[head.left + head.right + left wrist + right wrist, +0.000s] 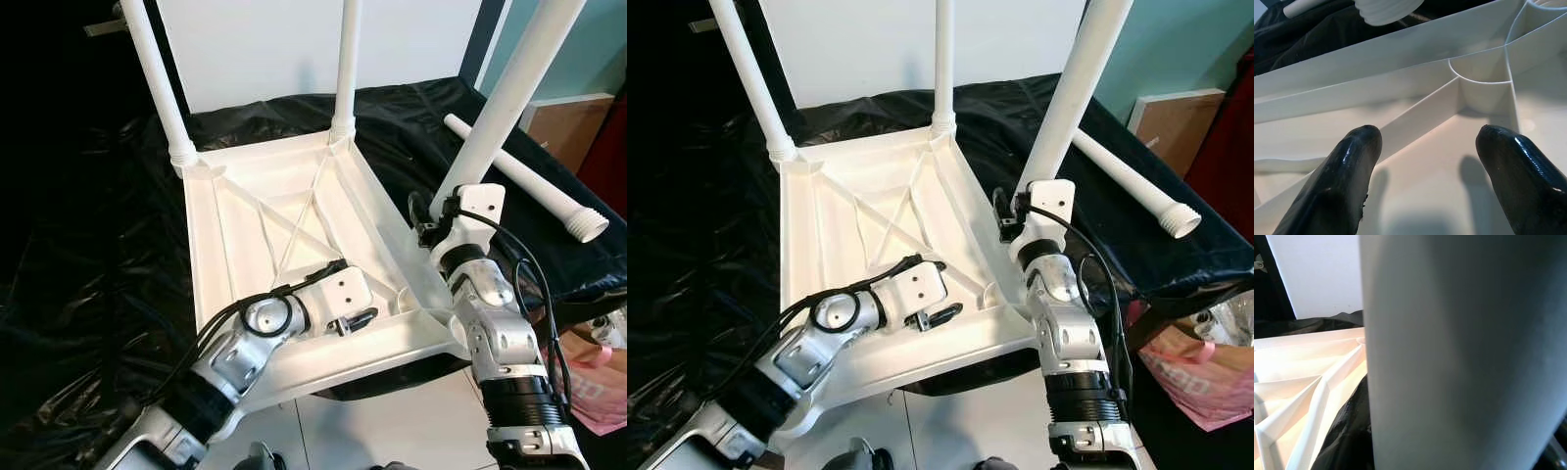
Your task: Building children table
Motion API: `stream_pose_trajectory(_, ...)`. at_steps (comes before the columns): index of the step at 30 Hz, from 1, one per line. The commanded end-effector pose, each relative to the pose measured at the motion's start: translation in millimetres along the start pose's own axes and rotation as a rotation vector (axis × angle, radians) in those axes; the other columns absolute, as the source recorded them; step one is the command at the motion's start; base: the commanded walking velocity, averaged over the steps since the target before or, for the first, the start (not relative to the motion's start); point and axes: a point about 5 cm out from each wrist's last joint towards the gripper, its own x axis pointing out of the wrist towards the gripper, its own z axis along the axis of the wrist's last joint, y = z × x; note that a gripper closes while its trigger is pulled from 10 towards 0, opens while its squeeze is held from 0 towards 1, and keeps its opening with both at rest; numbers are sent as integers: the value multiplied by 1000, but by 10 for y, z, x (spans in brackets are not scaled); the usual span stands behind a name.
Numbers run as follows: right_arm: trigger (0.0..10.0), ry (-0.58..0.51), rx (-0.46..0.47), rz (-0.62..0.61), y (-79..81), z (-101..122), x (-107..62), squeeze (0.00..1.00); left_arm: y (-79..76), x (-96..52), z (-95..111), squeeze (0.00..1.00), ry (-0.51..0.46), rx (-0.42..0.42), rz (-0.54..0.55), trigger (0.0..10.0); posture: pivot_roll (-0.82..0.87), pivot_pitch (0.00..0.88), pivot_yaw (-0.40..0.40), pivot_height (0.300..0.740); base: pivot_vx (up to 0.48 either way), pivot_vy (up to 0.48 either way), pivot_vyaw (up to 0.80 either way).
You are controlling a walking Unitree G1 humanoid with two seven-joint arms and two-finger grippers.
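Note:
A white children's table top (255,225) lies upside down on a black sheet, ribs facing up. Two white legs stand in its far corners, one at the left (157,78) and one in the middle (346,69). My right gripper (436,217) is shut on the lower end of a third leg (509,88), which leans up over the top's right edge and looms close in the right wrist view (1464,352). My left gripper (358,320) rests open inside the near right corner, its fingers (1347,171) apart before a round socket (1484,83). A fourth leg (529,181) lies loose at the right.
The black plastic sheet (88,245) covers the surface under and around the table top. A pink bag (598,382) sits low at the right and a brown box (563,122) stands behind the loose leg. White floor tiles (392,421) show in front.

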Motion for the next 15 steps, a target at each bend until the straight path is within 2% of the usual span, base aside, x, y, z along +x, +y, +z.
stream_pose_trajectory(1, 10000, -36, 2, -4, -16, 74, -1, 0, 3, 16, -191, 0, 106, -20, 76, 10000, -33, 95, 5, 740, 0, 0, 0)
stream_pose_trajectory(4, 10000, -36, 2, -6, -23, 76, -5, 0, 76, 19, -202, 0, 120, -22, 120, 10000, -34, 96, 5, 740, 0, 0, 0)
stream_pose_trajectory(7, 10000, -37, 1, -10, -31, 80, -12, 0, 190, -9, -143, 0, 68, -82, 177, 10000, -38, 100, 6, 740, 0, 0, 0)
stream_pose_trajectory(9, 10000, -37, 1, -10, -31, 80, -12, 0, 190, -9, -143, 0, 68, -82, 177, 10000, -38, 100, 6, 740, 0, 0, 0)
stream_pose_trajectory(10, 10000, -38, 1, -11, -33, 85, -8, 0, 292, -28, -162, 0, 89, -43, 251, 10000, -36, 100, 3, 740, 0, 0, 0)
stream_pose_trajectory(15, 10000, -40, 9, -6, -13, 92, 5, 0, 434, -29, -228, 0, 135, -10, 354, 10000, -35, 101, 0, 740, 0, 0, 0)
